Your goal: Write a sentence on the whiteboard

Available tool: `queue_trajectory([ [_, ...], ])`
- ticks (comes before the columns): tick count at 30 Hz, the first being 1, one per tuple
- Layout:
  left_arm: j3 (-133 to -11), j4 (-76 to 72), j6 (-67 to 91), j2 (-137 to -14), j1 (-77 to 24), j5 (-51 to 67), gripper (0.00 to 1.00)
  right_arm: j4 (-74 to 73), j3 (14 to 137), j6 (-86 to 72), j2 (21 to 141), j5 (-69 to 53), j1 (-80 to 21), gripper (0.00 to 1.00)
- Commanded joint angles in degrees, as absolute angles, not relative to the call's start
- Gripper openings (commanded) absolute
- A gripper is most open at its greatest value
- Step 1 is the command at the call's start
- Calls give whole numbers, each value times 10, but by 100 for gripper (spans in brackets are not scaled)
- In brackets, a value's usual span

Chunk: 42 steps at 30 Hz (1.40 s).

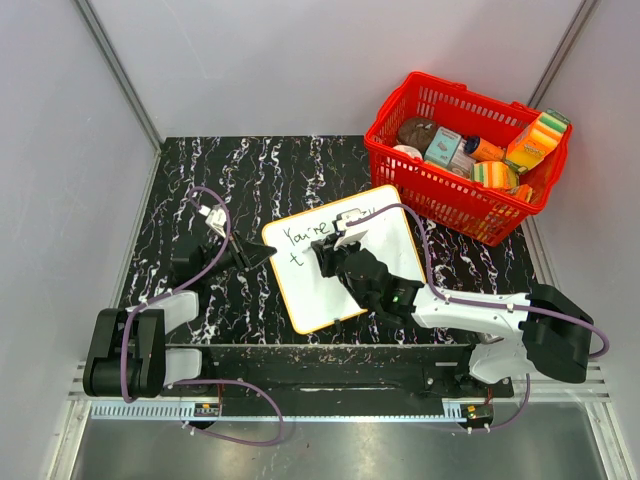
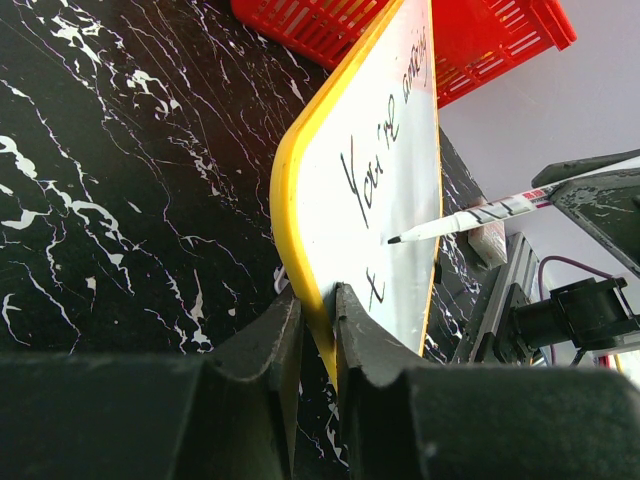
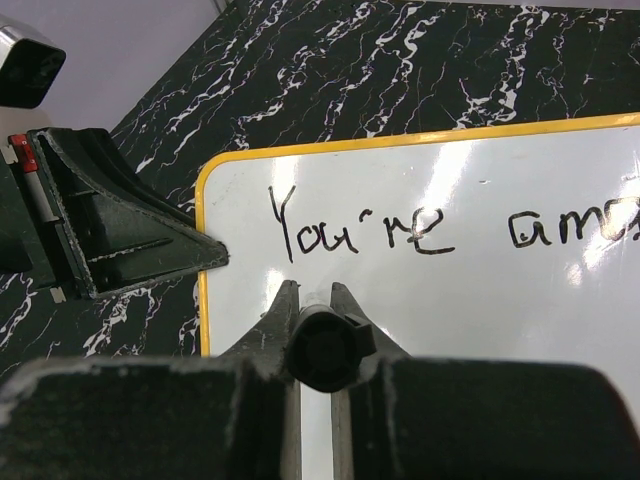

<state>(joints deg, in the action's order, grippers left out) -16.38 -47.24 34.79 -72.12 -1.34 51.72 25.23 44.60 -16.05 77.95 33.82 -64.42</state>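
The whiteboard (image 1: 318, 295) lies tilted on the black marbled table, white with a yellow rim. "You're ama…" runs along its top line, and a "t" (image 2: 375, 288) starts a second line. My left gripper (image 2: 318, 300) is shut on the board's left rim (image 2: 290, 200); it sits at that corner in the top view (image 1: 262, 256) and the right wrist view (image 3: 205, 250). My right gripper (image 3: 315, 290) is shut on a black-capped marker (image 3: 322, 348) over the board's left half (image 1: 330, 250). The marker (image 2: 470, 215) points its tip at the board, right of the "t"; contact is unclear.
A red basket (image 1: 440, 185) holding sponges, a can and other small items stands at the back right, just beyond the whiteboard's far corner. My left wrist camera is left of the board. Grey walls close in the table on three sides.
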Motion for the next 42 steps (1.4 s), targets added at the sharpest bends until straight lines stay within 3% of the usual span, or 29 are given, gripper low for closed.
queue_trajectory([
  [1, -166, -477, 304, -729, -15, 508, 0, 265, 450, -168, 776, 345, -642, 0],
  [42, -167, -477, 304, -729, -16, 509, 0, 231, 405, -217, 766, 312, -642, 0],
])
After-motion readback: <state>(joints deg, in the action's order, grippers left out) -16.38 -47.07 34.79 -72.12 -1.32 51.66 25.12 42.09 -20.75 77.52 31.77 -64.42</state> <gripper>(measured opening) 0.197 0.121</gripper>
